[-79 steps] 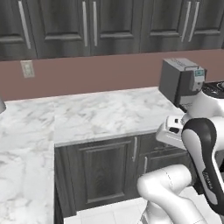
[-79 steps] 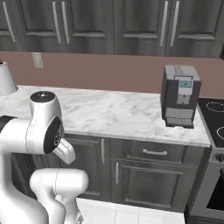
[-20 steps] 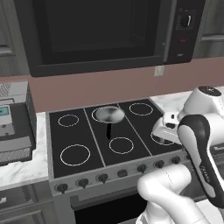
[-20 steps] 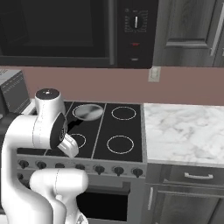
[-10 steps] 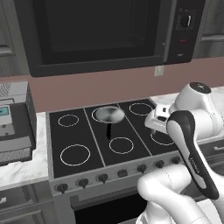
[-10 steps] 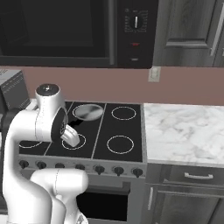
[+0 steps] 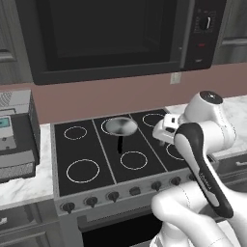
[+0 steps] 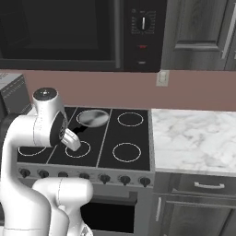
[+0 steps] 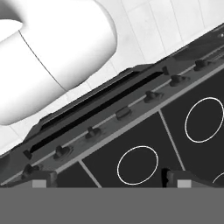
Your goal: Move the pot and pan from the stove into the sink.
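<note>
One round shiny silver skillet w/ long thin dark handle [image 7: 121, 126] sits on the back-centre burner of the black glass cooktop w/ white ring marks [image 7: 87, 144], upper centre of left base view; handle runs toward the front edge. Same skillet [image 8: 92, 117] in right base view, upper left of centre, on cooktop [image 8: 129, 138]. Row of black knobs [image 7: 113, 195] along the steel front, low in frame. Black microwave [image 7: 111, 34] fills top of frame above the stove. Grey appliance [image 7: 14, 137] at left edge on the white marble counter [image 8: 193, 133], which runs rt of stove in right base view. White arm's gripper [image 9: 109, 179] over the front burners, hand view, two dark tips at bottom; jaws spread wide, nothing between them, right beside skillet's handle.
</note>
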You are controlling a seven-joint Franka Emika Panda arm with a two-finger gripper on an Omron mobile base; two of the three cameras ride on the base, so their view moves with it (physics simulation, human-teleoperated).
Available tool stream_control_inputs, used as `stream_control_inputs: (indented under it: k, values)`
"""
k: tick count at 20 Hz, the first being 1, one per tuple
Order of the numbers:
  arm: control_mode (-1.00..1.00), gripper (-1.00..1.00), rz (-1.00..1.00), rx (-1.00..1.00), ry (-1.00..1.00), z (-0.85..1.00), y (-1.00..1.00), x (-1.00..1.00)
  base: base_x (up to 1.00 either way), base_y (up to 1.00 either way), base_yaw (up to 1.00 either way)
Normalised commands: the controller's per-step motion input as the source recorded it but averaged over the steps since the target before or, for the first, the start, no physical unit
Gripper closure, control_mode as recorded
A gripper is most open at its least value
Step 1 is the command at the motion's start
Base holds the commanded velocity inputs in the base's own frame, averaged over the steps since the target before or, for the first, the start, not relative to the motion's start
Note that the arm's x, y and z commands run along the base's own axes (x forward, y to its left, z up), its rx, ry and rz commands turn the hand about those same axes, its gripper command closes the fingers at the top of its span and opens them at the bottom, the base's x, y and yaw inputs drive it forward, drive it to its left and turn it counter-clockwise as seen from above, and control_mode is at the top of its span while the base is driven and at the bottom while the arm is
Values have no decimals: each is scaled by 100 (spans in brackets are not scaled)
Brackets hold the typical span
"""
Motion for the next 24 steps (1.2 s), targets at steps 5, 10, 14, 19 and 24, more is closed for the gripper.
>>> stream_control_inputs:
  k: [5, 10, 14, 19, 24]
  values:
    - [-100, -100, 2, -4, -5, -23, 18, 7, 0, 0, 0]
    - [-100, -100, 3, -8, -11, -27, 25, 26, 0, 0, 0]
    - [-100, -100, 3, -8, -10, -16, 25, 37, 0, 0, 0]
    - [-100, -100, 1, -4, -1, -1, 25, 54, 0, 0, 0]
    - [-100, -100, 1, -3, 0, 0, 29, 62, 0, 0, 0]
